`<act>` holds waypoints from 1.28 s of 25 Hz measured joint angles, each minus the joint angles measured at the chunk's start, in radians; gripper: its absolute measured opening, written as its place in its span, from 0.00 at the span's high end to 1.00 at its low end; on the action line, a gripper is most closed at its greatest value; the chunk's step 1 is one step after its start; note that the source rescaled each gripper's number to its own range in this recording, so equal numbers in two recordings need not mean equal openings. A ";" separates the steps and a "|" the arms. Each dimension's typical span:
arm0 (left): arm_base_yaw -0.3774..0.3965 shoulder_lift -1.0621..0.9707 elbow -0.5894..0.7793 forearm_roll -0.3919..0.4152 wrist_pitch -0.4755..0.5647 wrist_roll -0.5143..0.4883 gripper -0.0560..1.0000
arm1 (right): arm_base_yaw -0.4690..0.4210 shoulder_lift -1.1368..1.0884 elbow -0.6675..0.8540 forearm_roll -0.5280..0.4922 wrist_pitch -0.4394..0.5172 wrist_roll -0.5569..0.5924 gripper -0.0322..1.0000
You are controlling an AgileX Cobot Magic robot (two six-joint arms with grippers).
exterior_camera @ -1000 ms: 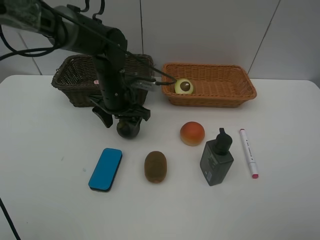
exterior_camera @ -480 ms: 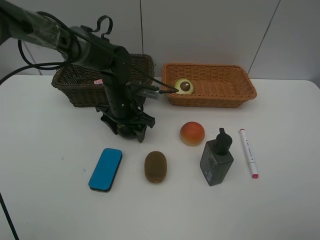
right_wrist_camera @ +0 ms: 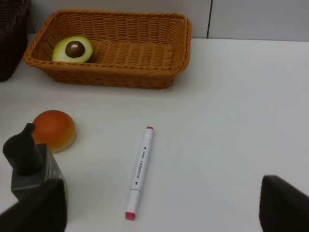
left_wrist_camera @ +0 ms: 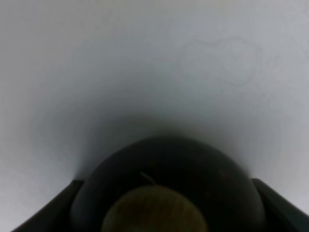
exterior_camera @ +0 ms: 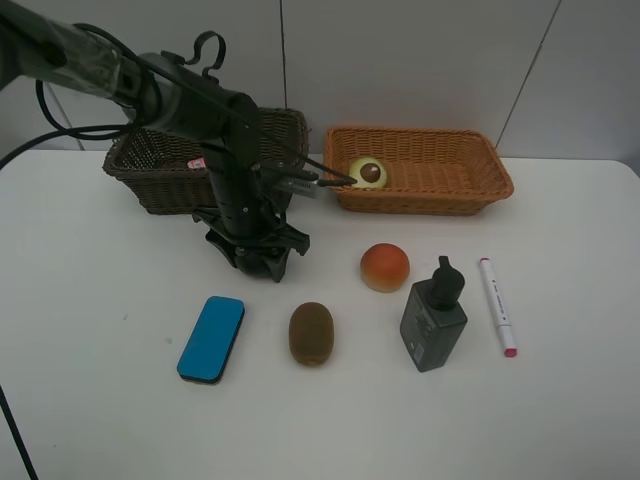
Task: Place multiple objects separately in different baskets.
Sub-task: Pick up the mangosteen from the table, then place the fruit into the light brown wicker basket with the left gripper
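Note:
My left gripper (exterior_camera: 256, 250) stands straight down over the dark mangosteen (left_wrist_camera: 169, 164) on the table in front of the dark brown basket (exterior_camera: 140, 165), its fingers pressed against the fruit's two sides. The avocado half (exterior_camera: 368, 172) lies in the orange basket (exterior_camera: 440, 170). A bit of the pink bottle (exterior_camera: 197, 163) shows in the dark basket. On the table lie the blue eraser (exterior_camera: 211, 338), kiwi (exterior_camera: 311, 333), peach (exterior_camera: 384, 266), dark pump bottle (exterior_camera: 434, 315) and white marker (exterior_camera: 497, 305). My right gripper (right_wrist_camera: 159, 205) is open short of the marker (right_wrist_camera: 140, 171), holding nothing.
The left arm and its cables (exterior_camera: 150, 85) reach in from the upper left over the dark basket. A white wall stands right behind both baskets. The table's front strip (exterior_camera: 330, 430) is bare white surface.
The left gripper has come down over the mangosteen and its fingers have closed in on it. Everything else lies where it was.

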 joint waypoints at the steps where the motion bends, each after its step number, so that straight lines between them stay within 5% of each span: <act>1: 0.000 -0.002 -0.005 -0.002 0.003 0.000 0.36 | 0.000 0.000 0.000 0.000 0.000 0.000 0.00; 12: 0.000 -0.101 -0.367 -0.056 0.050 0.004 0.36 | 0.000 0.000 0.000 0.000 0.000 0.000 0.00; 18: -0.001 0.053 -0.530 -0.179 -0.021 0.018 0.36 | 0.000 0.000 0.000 0.000 0.000 0.000 0.00; 24: -0.001 0.200 -0.644 -0.201 -0.136 0.051 0.36 | 0.000 0.000 0.000 0.000 0.000 0.000 0.00; 29: -0.001 0.235 -0.662 -0.209 -0.193 0.056 0.11 | 0.000 0.000 0.000 0.000 0.000 0.000 0.00; 32: -0.001 0.236 -0.665 -0.211 -0.193 0.056 0.07 | 0.000 0.000 0.000 0.000 0.000 0.000 0.00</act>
